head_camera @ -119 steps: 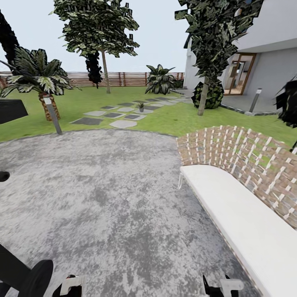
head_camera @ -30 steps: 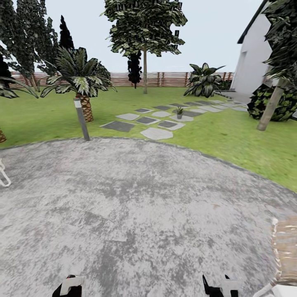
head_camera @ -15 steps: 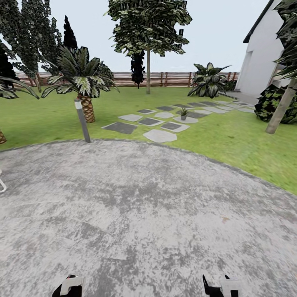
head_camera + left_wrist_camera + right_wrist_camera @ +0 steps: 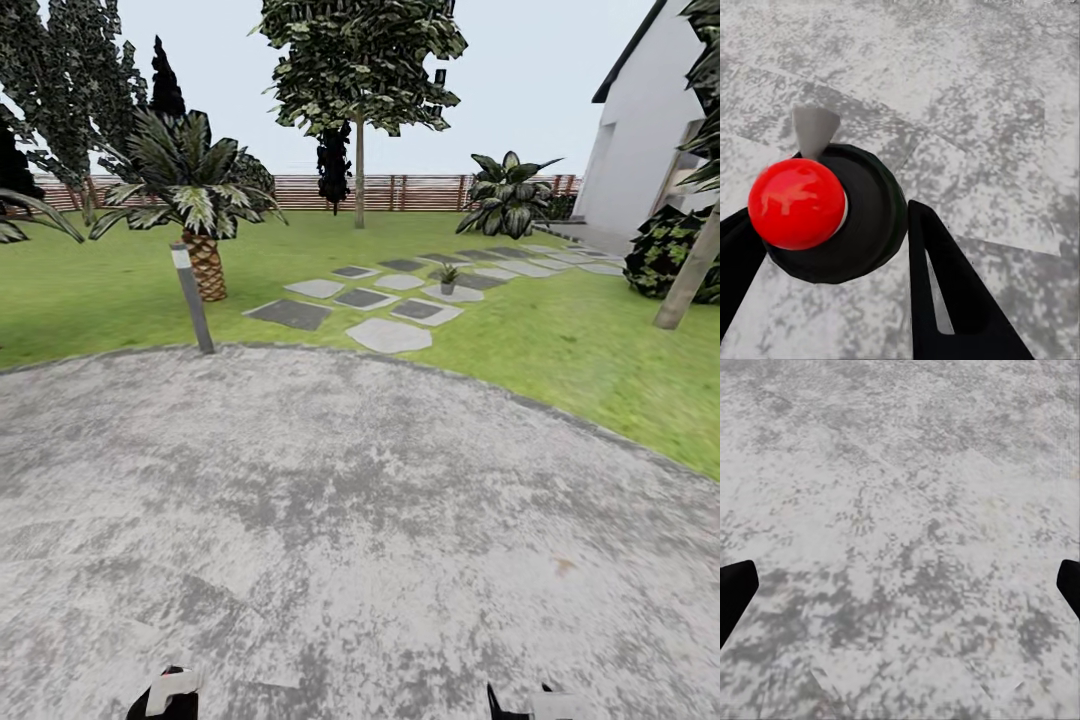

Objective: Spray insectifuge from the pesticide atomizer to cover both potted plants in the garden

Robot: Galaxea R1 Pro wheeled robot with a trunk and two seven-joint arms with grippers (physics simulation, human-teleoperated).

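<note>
Grey mottled paving of the round patio [image 4: 330, 520] ran under both arms, robot apparently in transit. Pesticide atomizer was in the left gripper, seen end-on in the left wrist view. One potted plant [image 4: 447, 279] stood on the stepping stones [image 4: 390, 335], far ahead and somewhat to the robot's right, well apart from both grippers; judged, the coming move was more driving that way, not a reach. Second potted plant not made out.

Head view gave the layout: lawn [image 4: 560, 340], brown slat fence [image 4: 300, 192], palm [image 4: 190, 190], grey bollard light [image 4: 190, 297] at the patio edge, white house wall [image 4: 640, 150] at right. Left gripper [image 4: 168, 695] and right gripper [image 4: 530, 703] just peeked in at the bottom edge, too little to read there.

Left wrist view had what the head view lacked: black fingers [image 4: 945, 300] closed on the atomizer over paving, a black round part with a red ball [image 4: 797, 203] on it. Right wrist view: dark fingertips [image 4: 735, 592] at opposite edges, spread wide, bare paving between.
</note>
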